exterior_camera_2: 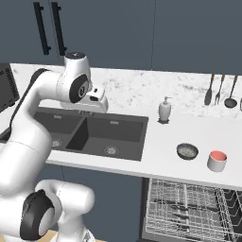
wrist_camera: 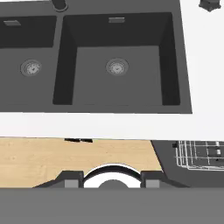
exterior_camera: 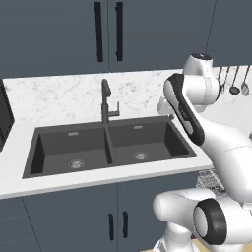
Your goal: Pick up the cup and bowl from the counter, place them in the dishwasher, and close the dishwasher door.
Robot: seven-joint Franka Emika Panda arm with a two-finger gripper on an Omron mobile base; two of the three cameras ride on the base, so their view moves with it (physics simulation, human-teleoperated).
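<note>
A small dark bowl (exterior_camera_2: 187, 151) and a white cup (exterior_camera_2: 217, 161) with a red inside stand side by side on the white counter (exterior_camera_2: 156, 142), right of the black double sink (exterior_camera_2: 94, 132). Below them the dishwasher (exterior_camera_2: 189, 208) is open, its silver wire rack (wrist_camera: 201, 153) pulled out over the dark grey dishwasher door (wrist_camera: 166, 153). My gripper (exterior_camera_2: 97, 105) hangs over the sink, well left of the cup and bowl. In the hand view its fingertips (wrist_camera: 72, 179) stand apart with nothing between them, so the gripper (wrist_camera: 111, 180) is open.
A dark faucet (exterior_camera: 105, 101) rises behind the sink (exterior_camera: 108, 145). A soap dispenser (exterior_camera_2: 165, 110) stands on the counter behind the bowl. Utensils (exterior_camera_2: 220, 90) hang on the back wall at right. A black appliance (exterior_camera_2: 7, 87) sits at far left. Blue-grey cabinets (exterior_camera: 74, 216) are below.
</note>
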